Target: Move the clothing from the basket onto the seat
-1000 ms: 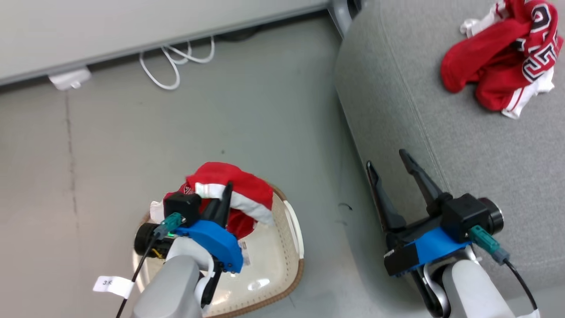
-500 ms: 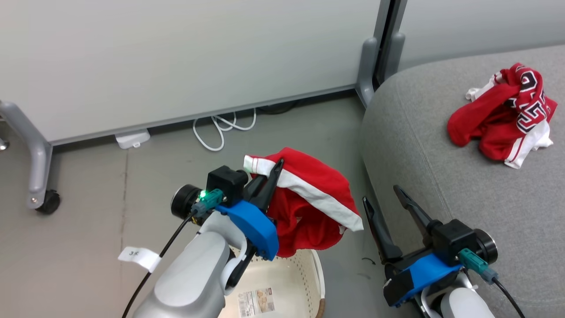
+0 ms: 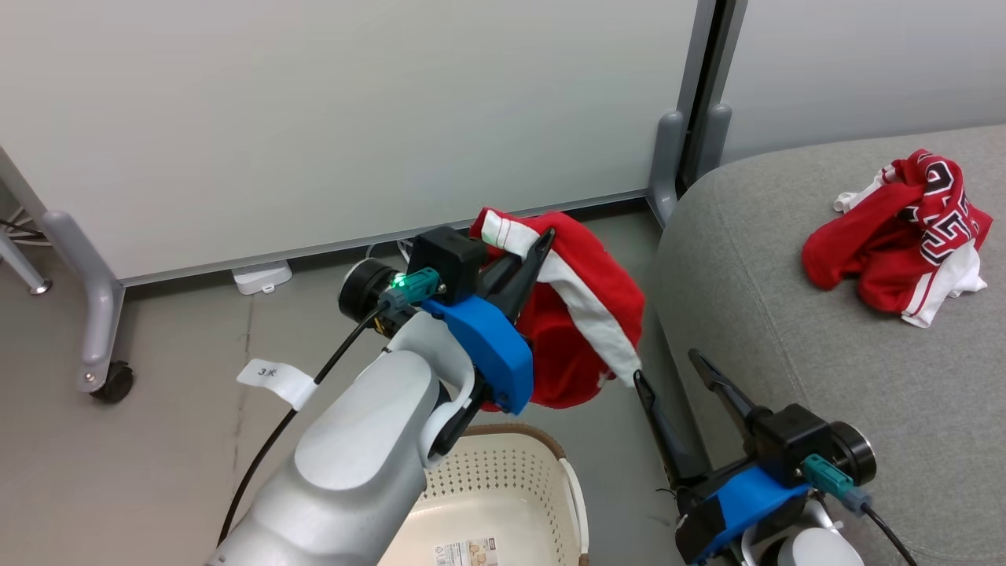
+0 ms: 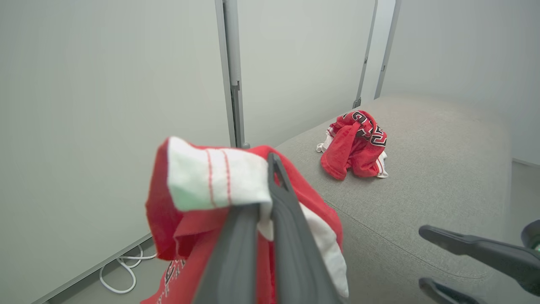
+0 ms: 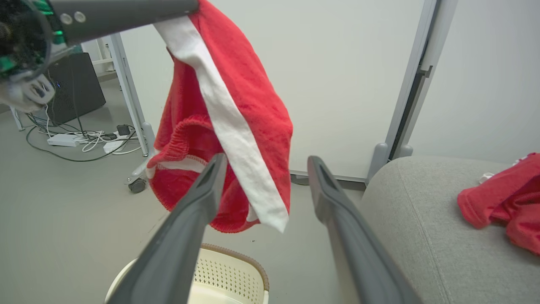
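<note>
Pinching the banded garment point(image 3: 585, 314) by its white stripe, the left gripper point(image 3: 541, 240) holds it in the air in the head view, fingers narrowed onto the cloth. The red bulk hangs free above the far rim of the basket point(image 3: 515, 434), clear of it. What shows of the basket's inside has no cloth, only a label on the bottom. To the right is the seat point(image 3: 786, 330), with the lettered garment point(image 3: 896, 236) crumpled on its far right part. The right gripper point(image 3: 666, 368) sits near the seat's left edge, fingers spread wide, empty. Behind are a pale partition wall point(image 3: 354, 118) and grey floor point(image 3: 173, 330). Left wrist view: both fingers run up together and meet on the white band, cloth folded over the tips. The seat lies beyond and right, and the lettered garment rests on it, well apart from the held one. Right wrist view: its own fingers are wide with nothing between them. The banded garment dangles beyond them over floor and basket rim, with the seat edge to the right. Judgement: this is the transfer step for the last piece, out of the basket but not yet over the seat. The next move calls for a handover: the right gripper closes on the hanging cloth, then the left one opens. The trailing hem hangs near the right gripper's fingertips and could be gripped there.
</note>
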You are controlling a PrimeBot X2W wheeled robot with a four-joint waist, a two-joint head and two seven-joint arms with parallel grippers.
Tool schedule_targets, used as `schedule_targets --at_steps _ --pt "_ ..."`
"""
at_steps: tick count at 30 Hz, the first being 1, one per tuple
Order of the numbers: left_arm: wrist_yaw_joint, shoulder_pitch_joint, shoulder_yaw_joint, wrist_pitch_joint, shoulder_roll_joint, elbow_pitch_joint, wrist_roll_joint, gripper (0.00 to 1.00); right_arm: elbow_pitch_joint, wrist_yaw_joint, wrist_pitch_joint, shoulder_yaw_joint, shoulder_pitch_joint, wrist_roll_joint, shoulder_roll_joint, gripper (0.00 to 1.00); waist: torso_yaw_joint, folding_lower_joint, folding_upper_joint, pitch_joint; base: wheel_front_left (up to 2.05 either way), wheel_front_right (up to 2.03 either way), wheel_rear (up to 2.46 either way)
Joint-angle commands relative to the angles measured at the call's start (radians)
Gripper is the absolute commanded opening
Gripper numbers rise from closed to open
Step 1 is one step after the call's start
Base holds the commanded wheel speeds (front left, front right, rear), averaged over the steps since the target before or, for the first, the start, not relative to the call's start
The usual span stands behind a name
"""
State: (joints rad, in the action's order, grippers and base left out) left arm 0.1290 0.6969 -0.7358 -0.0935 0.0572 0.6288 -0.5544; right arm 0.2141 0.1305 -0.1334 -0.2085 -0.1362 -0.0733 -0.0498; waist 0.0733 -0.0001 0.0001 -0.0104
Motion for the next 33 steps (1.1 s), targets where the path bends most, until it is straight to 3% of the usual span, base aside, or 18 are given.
schedule_targets --at_steps 1,17,33 --pt "0.002 0.017 -0.004 0.002 -0.001 0.001 -0.007 0.0 -0.004 0.0 0.001 -0.003 0.004 0.007 -0.001 1.0 0.0 0.0001 -0.0001 0.0 0.0 0.0 0.0" --pt "-0.004 0.045 -0.06 -0.011 -0.006 0.022 -0.059 0.0 0.047 0.0 0.056 -0.02 -0.075 0.024 -0.001 1.0 -0.008 0.0001 -0.0001 -0.02 0.0 0.0 0.0" --pt "-0.017 0.067 -0.128 -0.014 -0.007 0.007 -0.116 0.0 0.315 0.0 0.01 -0.058 -0.268 0.078 -0.002 1.0 -0.019 0.0001 -0.0001 -0.032 0.0 0.0 0.0"
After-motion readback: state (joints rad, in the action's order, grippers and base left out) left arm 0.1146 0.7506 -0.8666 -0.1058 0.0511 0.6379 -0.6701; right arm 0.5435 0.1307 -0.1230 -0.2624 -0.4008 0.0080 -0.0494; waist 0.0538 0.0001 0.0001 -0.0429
